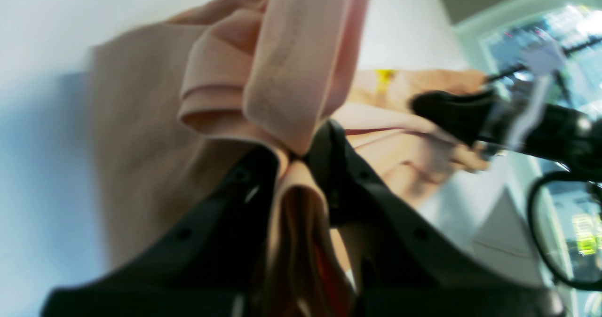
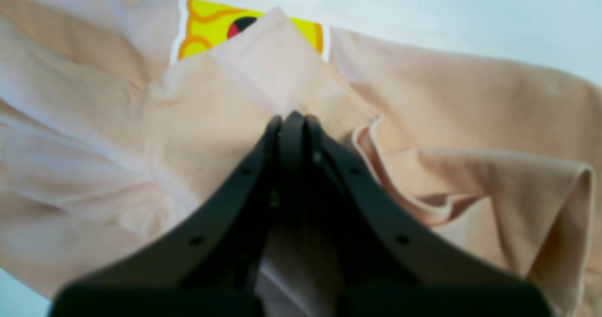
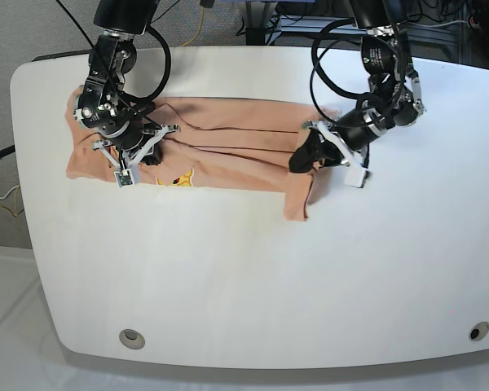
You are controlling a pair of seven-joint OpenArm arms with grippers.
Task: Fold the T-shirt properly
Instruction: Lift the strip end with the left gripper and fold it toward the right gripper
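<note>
Fingers (image 1: 263,176) of left gripper (image 3: 303,158) pinched on a T-shirt (image 3: 228,147) fold at the 3 o'clock end, right gripper (image 3: 143,151) closed at 9 o'clock with any hold unclear, cloth's long axis running 9-to-3 across white table (image 3: 253,277) between both arms.

Peach T-shirt (image 3: 228,151) lies stretched sideways across the far half of the white table, approx 9 to 3 o'clock w/ a long crease running its length. Fabric's bunched and lifted at both ends. A flap hangs down toward 6 o'clock at the 3 o'clock end. Yellow print (image 2: 211,25) pokes out from under a fold near the 9 o'clock end.
</note>
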